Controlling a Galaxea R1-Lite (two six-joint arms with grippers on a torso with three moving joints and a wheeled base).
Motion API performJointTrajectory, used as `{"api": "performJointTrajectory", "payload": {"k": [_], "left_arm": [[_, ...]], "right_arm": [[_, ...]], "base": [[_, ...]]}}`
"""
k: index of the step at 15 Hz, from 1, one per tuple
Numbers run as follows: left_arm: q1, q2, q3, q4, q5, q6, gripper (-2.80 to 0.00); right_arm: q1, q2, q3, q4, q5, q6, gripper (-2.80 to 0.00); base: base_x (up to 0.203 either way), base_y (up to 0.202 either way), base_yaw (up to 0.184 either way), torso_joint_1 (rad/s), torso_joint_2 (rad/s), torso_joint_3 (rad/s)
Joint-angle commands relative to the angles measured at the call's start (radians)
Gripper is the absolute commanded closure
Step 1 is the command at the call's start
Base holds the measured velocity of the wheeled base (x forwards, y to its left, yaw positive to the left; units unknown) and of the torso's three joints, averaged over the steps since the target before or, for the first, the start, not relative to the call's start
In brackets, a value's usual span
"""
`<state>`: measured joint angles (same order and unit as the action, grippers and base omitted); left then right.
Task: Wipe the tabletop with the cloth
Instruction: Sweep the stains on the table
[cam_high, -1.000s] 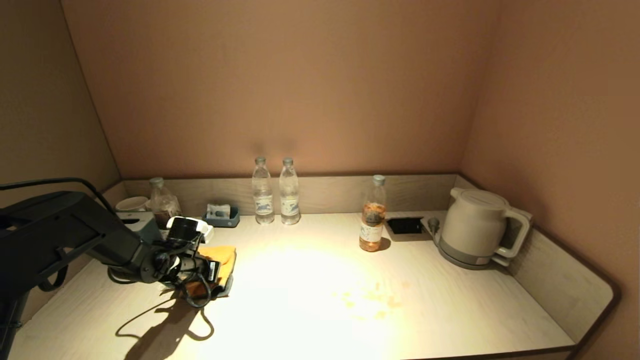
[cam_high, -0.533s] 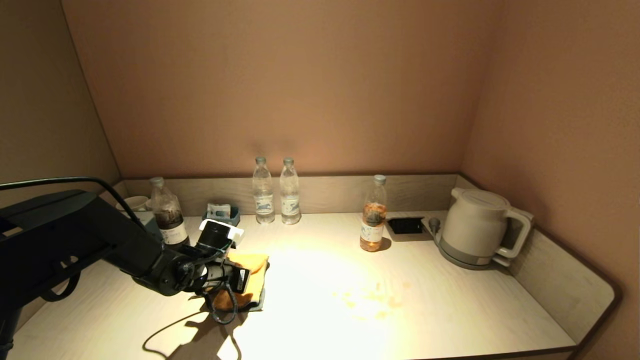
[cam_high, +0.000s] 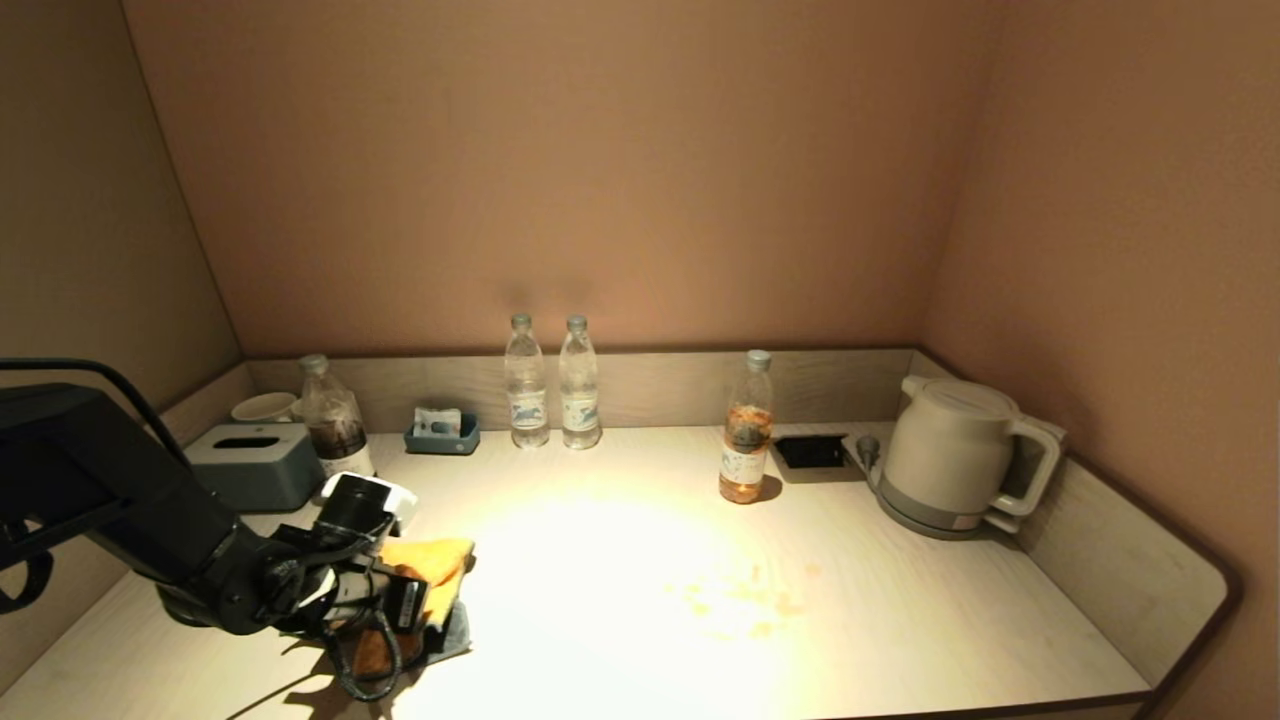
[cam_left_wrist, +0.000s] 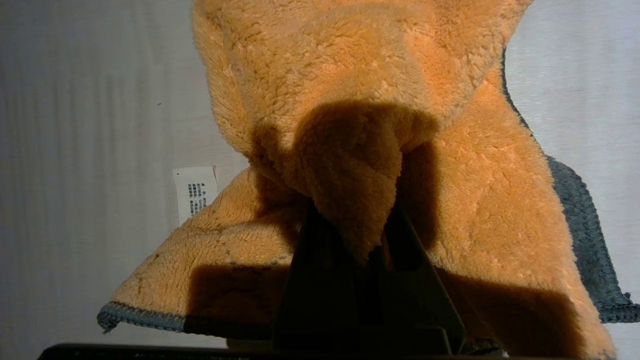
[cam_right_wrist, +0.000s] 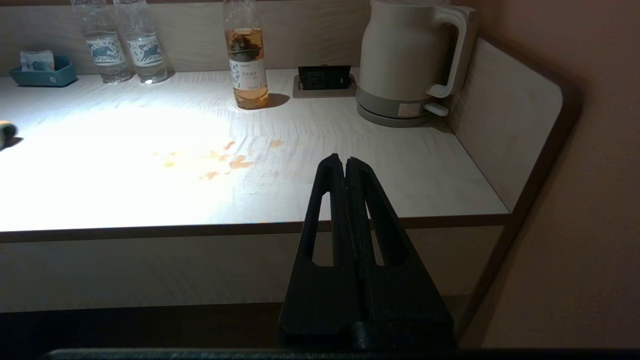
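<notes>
The orange cloth (cam_high: 428, 578) lies bunched on the near left part of the tabletop (cam_high: 900, 610), a fold of it clamped between the fingers of the left gripper (cam_left_wrist: 367, 245). Orange stains (cam_high: 745, 600) mark the wood to its right, well apart. The right gripper (cam_right_wrist: 345, 165) hangs before the table's front edge, fingers pressed together and empty. A kettle (cam_high: 955, 455) stands at the far right.

left end effector (cam_left_wrist: 357, 240) tips buried in cloth (cam_left_wrist: 380, 100) fold, cloth label (cam_left_wrist: 196, 191) print too small to read
</notes>
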<state>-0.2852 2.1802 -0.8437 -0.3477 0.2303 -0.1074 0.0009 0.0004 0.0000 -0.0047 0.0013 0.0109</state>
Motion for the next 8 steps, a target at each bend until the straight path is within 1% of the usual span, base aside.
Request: {"api": "performJointTrajectory", "payload": {"k": [1, 2, 3, 4, 5, 6, 8], "left_arm": [[0.052, -0.017, 0.038, -0.004, 0.014, 0.002, 0.0], [0.055, -0.018, 0.04, -0.004, 0.015, 0.003, 0.0], [0.095, -0.018, 0.045, -0.006, 0.018, 0.005, 0.0], [0.158, -0.01, 0.043, -0.008, 0.02, 0.011, 0.0], [0.2, 0.012, 0.033, -0.009, 0.021, 0.022, 0.0], [0.228, 0.039, 0.008, -0.012, 0.021, 0.032, 0.0], [0.259, 0.093, -0.043, -0.021, 0.024, 0.04, 0.0]], "right_arm": [[0.001, 0.0, 0.0, 0.0, 0.0, 0.0, 0.0], [0.001, 0.0, 0.0, 0.0, 0.0, 0.0, 0.0], [0.001, 0.0, 0.0, 0.0, 0.0, 0.0, 0.0], [0.001, 0.0, 0.0, 0.0, 0.0, 0.0, 0.0], [0.001, 0.0, 0.0, 0.0, 0.0, 0.0, 0.0], [0.001, 0.0, 0.0, -0.001, 0.0, 0.0, 0.0], [0.001, 0.0, 0.0, 0.0, 0.0, 0.0, 0.0]], "base": [[0.0, 0.0, 0.0, 0.0, 0.0, 0.0], [0.0, 0.0, 0.0, 0.0, 0.0, 0.0], [0.0, 0.0, 0.0, 0.0, 0.0, 0.0], [0.0, 0.0, 0.0, 0.0, 0.0, 0.0], [0.0, 0.0, 0.0, 0.0, 0.0, 0.0], [0.0, 0.0, 0.0, 0.0, 0.0, 0.0], [0.0, 0.0, 0.0, 0.0, 0.0, 0.0]]}}
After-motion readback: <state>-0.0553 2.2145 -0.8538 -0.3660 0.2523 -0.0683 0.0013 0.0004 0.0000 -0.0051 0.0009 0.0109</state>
